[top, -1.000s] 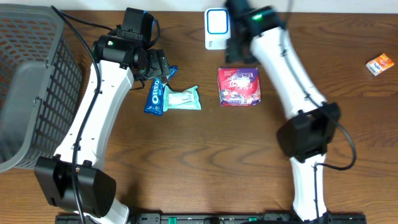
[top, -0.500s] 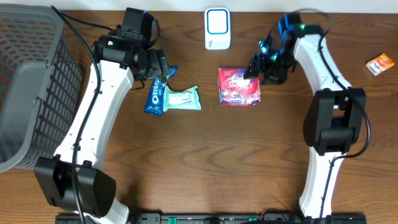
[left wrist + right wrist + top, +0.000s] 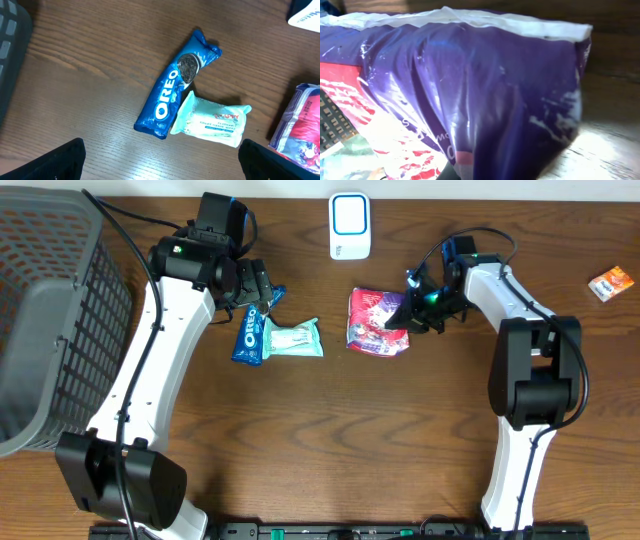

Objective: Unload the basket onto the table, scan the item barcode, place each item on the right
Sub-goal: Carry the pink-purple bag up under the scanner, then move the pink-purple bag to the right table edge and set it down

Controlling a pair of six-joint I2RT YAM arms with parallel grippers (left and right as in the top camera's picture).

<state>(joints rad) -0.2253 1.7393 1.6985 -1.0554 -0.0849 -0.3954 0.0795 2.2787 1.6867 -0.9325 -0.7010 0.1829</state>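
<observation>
Right gripper clamps the purple packet by its right edge, near the scanner; left gripper, jaws spread wide, hovers above the Oreo pack, which touches the wipes pack.

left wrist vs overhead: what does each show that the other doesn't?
Left wrist only: readable small print on the mint-green pack and the cookie picture on the Oreo pack. Overhead only: the right gripper shut on the purple pouch, and the orange packet at the far edge. Shared: Oreo pack, mint-green pack touching it, part of the purple pouch, the wood table.
</observation>
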